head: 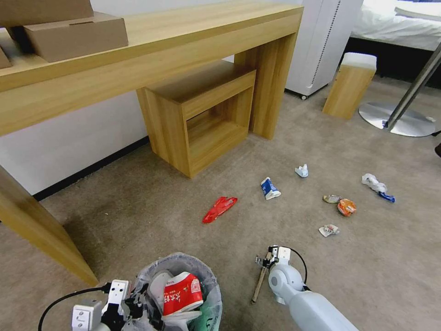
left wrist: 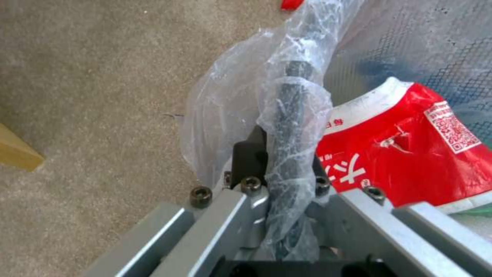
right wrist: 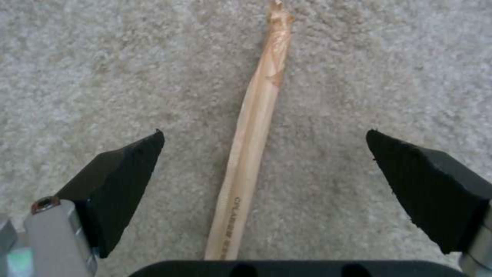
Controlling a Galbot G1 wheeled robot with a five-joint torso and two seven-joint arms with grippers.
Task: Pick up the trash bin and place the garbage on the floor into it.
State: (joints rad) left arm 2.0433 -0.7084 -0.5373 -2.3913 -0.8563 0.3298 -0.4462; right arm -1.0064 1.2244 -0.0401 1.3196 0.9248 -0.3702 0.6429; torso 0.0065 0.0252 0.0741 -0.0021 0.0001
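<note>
Head view: the trash bin [head: 183, 285], its rim clamped by the left gripper [head: 120, 307], holds a red-white cup [head: 182, 293]. Beside it the right gripper [right wrist: 264, 154] hangs wide apart over the wooden stick [right wrist: 251, 154]; a red wrapper [head: 219, 209] and blue-white carton [head: 270, 188] lie beyond.

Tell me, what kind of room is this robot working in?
Probably a bedroom or hotel-style room: beige carpeted floor, a long light-wood desk along the white wall, and the white-sheeted bed in the far corner.
</note>
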